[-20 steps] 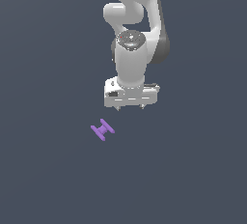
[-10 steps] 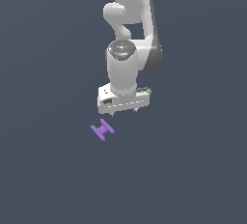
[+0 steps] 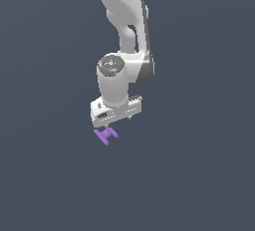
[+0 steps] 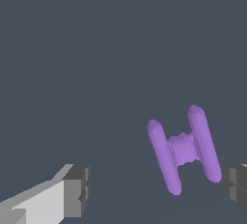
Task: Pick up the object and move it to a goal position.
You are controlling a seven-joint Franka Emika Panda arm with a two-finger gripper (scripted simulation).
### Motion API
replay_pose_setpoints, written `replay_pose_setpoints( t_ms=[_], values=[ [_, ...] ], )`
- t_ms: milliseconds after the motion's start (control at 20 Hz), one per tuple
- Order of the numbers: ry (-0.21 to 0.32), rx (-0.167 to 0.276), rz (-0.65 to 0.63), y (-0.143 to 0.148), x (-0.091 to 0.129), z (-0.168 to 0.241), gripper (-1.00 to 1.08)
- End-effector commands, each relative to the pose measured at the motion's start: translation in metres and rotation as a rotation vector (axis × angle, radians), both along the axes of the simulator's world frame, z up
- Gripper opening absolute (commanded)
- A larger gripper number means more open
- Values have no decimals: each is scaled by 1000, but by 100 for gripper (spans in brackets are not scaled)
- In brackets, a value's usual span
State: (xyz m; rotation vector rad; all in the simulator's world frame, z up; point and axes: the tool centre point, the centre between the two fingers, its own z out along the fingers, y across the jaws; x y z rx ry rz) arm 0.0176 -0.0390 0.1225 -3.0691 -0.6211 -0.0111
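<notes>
Presently the gripper (image 4: 154,191) hangs with jaws spread wide just above the purple H-shaped object (image 4: 184,148), which lies flat on the floor (image 3: 50,175) nearer one finger; grasp, lift and transfer all remain outstanding.

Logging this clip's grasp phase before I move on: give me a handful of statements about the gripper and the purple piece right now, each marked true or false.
1. The gripper is open, its fingers spread apart. True.
2. The purple H-shaped piece is clamped and lifted off the floor. False: it lies on the dark floor, and in the wrist view no finger visibly touches it.
3. In the wrist view the piece sits much nearer one finger than the other. True.
4. The piece has three parallel bars. False: two bars joined by a short crossbar.
5. In the exterior view the gripper is right above the piece. True.
6. A second, green piece lies beside it. False: only the purple one shows.
</notes>
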Motion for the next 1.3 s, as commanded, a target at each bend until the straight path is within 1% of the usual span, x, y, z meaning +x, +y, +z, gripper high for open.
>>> replay_pose_setpoints(
  t_ms=[0, 350, 650, 950, 1250],
  values=[
    [0, -3, 56, -11, 2, -9, 100],
    [1, -9, 201, -40, 4, -34, 100],
    [2, -11, 288, -57, 4, -49, 100],
    [3, -12, 335, -66, 3, -57, 100],
    [3, -12, 340, -68, 3, -58, 100]
  ],
)
